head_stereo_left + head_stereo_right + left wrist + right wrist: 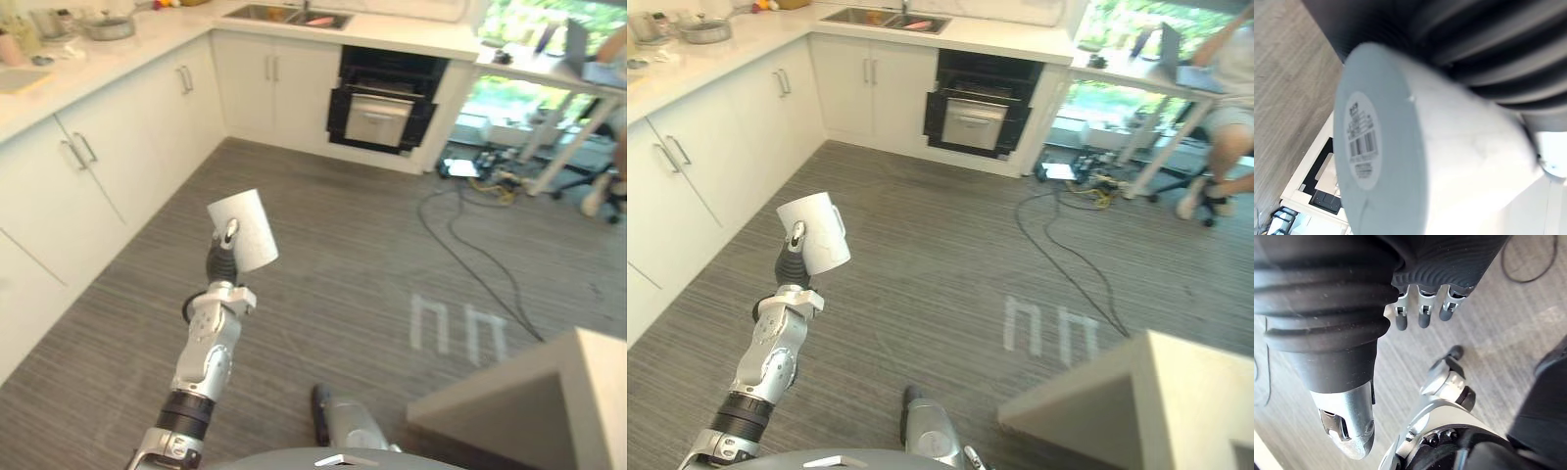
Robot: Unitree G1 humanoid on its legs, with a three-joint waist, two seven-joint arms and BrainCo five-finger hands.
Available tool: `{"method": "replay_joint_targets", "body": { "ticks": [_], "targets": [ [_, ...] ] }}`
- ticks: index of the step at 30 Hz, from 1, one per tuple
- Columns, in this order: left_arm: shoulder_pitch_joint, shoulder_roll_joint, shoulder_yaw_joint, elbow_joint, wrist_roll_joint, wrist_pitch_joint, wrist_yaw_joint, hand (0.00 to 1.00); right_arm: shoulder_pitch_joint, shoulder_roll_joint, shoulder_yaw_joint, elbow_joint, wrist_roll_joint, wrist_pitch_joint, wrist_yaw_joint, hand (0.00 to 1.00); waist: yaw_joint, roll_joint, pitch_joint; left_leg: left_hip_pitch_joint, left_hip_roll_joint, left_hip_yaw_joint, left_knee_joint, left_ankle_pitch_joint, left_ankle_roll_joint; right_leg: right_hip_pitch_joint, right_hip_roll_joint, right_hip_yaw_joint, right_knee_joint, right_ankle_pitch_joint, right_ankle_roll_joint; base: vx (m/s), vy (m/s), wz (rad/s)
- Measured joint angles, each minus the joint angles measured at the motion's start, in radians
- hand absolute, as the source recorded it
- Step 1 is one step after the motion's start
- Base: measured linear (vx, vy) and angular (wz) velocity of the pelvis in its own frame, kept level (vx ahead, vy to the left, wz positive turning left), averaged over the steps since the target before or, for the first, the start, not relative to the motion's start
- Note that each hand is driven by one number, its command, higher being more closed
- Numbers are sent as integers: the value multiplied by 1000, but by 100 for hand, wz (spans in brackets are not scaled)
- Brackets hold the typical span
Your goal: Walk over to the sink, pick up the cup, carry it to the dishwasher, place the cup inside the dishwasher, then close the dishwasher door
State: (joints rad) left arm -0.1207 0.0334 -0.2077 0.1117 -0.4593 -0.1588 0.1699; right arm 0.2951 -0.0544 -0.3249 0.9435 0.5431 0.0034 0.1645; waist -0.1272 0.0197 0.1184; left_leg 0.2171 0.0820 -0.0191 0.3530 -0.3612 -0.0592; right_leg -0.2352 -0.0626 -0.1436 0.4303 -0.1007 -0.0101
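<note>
Silver-grey shells with a black ring form the left arm [208,348]; left hand [221,262] and right hand [1422,313] bear dark ribbed covers and silver, dark-tipped fingers [1401,317].

The cup [245,230] sits in the left robot hand [221,262]; dishwasher [384,103] ahead, right of the sink [286,15]

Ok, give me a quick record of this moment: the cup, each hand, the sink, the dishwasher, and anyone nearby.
cup: white cup, held up over the floor, tilted
left hand: left hand curled round the cup
right hand: right hand, fingers relaxed, holding nothing
sink: sink in the far counter
dishwasher: dishwasher under that counter, beside the sink cabinet, across the floor from the cup
person: person seated at a desk, far right
stage: cup in hand, not yet in the dishwasher
</note>
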Motion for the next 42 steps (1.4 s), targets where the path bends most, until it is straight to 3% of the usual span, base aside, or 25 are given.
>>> {"method": "replay_joint_targets", "body": {
  "ticks": [2, 3, 4, 5, 7, 10, 11, 12, 14, 15, 16, 17, 18, 21, 24, 25, 27, 31, 33, 35, 37, 38, 39, 40, 42],
  "targets": [
    [10, -39, -2, -16, 13, 0, 5, 100, -13, -17, 0, -19, 0, -4, -2, 0, 8, 25, -4, -63, 3, 2, 299, 51, -80, 34, 16, -18, 46, -73, -9, 564, -177, 37],
    [15, -58, -1, -26, 18, -3, 8, 100, -14, -22, 6, -33, 1, -32, 0, 0, 8, 27, -4, -101, 33, 11, 452, 159, -119, 94, 30, -36, 55, -124, -19, 536, -203, 26],
    [24, -62, 3, -39, 34, -3, 12, 100, -21, -21, 15, -33, 0, -65, 2, 0, 16, 27, -3, -143, 67, 34, 570, 265, -111, 145, 49, -39, 41, -147, -31, 515, -187, 12],
    [39, -62, 11, -63, 44, -4, 15, 100, -33, -27, 35, -36, 0, -98, 2, 0, 25, 34, 0, -197, 105, 62, 701, 285, -95, 196, 71, -37, 17, -165, -40, 475, -141, -16],
    [47, -40, 19, -88, 72, -7, 15, 100, -62, -36, 76, -63, 4, -171, 2, 0, 49, 33, 3, -328, 123, 117, 809, 210, -20, 297, 84, -27, -54, -186, -57, 501, -91, -23],
    [48, 3, 62, -103, 76, -16, -2, 100, -146, -63, 140, -79, 38, -226, 0, 0, 84, 14, 9, -448, 103, 239, 578, 121, 27, 397, 63, 23, -173, -161, -28, 458, -22, -59],
    [48, 18, 83, -103, 85, -18, -4, 100, -186, -74, 181, -119, 45, -238, -1, 0, 90, -4, 20, -467, 68, 269, 370, 124, 29, 435, 38, 47, -215, -156, -20, 642, 70, -66],
    [50, 24, 90, -103, 93, -19, -2, 100, -222, -78, 213, -167, 50, -248, -12, 0, 99, -20, 30, -484, 26, 264, 106, 192, 23, 460, 12, 69, -246, -153, -13, 646, 94, -62],
    [58, 24, 85, -103, 111, -20, -2, 100, -261, -89, 239, -196, 59, -262, -36, 0, 108, -7, 30, -525, 21, 228, -204, 307, -17, 489, 13, 105, -287, -152, -2, 556, 201, -49],
    [57, 27, 83, -102, 112, -20, -2, 100, -283, -101, 246, -193, 60, -261, -47, 0, 114, 13, 32, -556, 43, 212, -236, 314, -27, 527, 22, 126, -302, -175, 36, 571, 275, -46],
    [57, 32, 85, -97, 112, -21, -2, 100, -293, -99, 247, -188, 60, -261, -49, 0, 120, 4, 41, -554, 45, 215, -203, 397, -18, 560, 18, 139, -308, -191, 51, 593, 300, -39],
    [61, 42, 89, -88, 111, -21, -1, 100, -303, -90, 246, -181, 61, -259, -62, 0, 124, -19, 47, -545, 31, 223, -153, 480, 34, 592, -14, 154, -299, -188, 49, 461, 241, -22],
    [62, 44, 91, -88, 111, -23, -1, 100, -304, -90, 242, -180, 61, -256, -67, 0, 124, -25, 46, -552, 23, 219, -123, 490, 52, 587, -26, 161, -278, -176, 49, 599, 327, -11],
    [61, 47, 116, -92, 129, -35, -3, 100, -294, -97, 215, -180, 185, -196, -69, 0, 115, -39, 50, -526, -37, 226, 9, 378, 117, 569, -96, 169, -106, -63, 50, 737, 400, 0],
    [59, 46, 134, -136, 144, -43, -14, 100, -268, -60, 127, -201, 270, -121, -69, 0, 98, -56, 45, -384, -124, 257, -14, 290, 169, 432, -192, 169, 307, 184, 144, 532, 234, -2],
    [59, 51, 137, -166, 149, -43, -22, 100, -247, -42, 127, -242, 269, -106, -68, 0, 93, -64, 45, -323, -162, 262, -49, 270, 171, 305, -237, 160, 557, 145, 136, 358, 151, -1],
    [63, 45, 124, -170, 153, -43, -21, 100, -220, -24, 171, -273, 212, -105, -69, 0, 80, -48, 53, -182, -179, 258, -132, 235, 163, 151, -242, 101, 759, 32, 61, 440, 164, -10],
    [49, 53, 68, -137, 188, -69, -16, 100, -164, 12, 202, -360, 168, -103, -98, 0, 14, -46, 53, -37, -168, 215, -228, 199, 174, -68, -116, 11, 547, -99, 49, 446, 17, 25],
    [44, 49, 28, -128, 189, -73, -27, 100, -137, 17, 183, -375, 169, -61, -123, 0, -6, -38, 64, 25, -145, 209, -242, 159, 147, -89, -32, -76, 24, -6, 67, 492, -90, 14],
    [42, 50, 26, -127, 189, -84, -47, 100, -114, 34, 173, -345, 166, -37, -126, 0, -7, -63, 63, 97, -155, 210, -287, 130, 126, -84, -20, -159, -245, 105, 97, 573, -135, -2],
    [42, 52, 1, -122, 189, -88, -59, 100, -78, 37, 158, -259, 158, -20, -123, 0, -13, -94, 43, 180, -165, 199, -312, 78, 101, -69, -19, -188, -273, 113, 52, 633, -149, -3],
    [42, 37, -11, -117, 188, -90, -70, 100, -68, 30, 139, -199, 158, 3, -122, 0, -8, -59, 35, 207, -139, 211, -294, 41, 90, -74, 10, -177, -237, 226, -42, 677, -143, -18],
    [39, 34, -28, -111, 188, -90, -70, 100, -59, 29, 107, -166, 159, -1, -112, 0, -9, -34, 29, 203, -119, 220, -238, 31, 91, -79, 29, -168, -197, 266, -117, 664, -153, -26],
    [37, 30, -38, -103, 188, -90, -71, 100, -56, 28, 99, -156, 159, -5, -106, 0, -11, -14, 29, 194, -102, 222, -193, 32, 90, -76, 43, -171, -180, 242, -132, 718, -255, -24],
    [29, 18, -61, -92, 187, -89, -70, 100, -52, 29, 70, -151, 160, -34, -101, 0, -19, 5, 27, 128, -55, 238, 28, 78, 9, -41, 71, -168, -151, 164, -131, 554, -232, -24]
  ]
}}
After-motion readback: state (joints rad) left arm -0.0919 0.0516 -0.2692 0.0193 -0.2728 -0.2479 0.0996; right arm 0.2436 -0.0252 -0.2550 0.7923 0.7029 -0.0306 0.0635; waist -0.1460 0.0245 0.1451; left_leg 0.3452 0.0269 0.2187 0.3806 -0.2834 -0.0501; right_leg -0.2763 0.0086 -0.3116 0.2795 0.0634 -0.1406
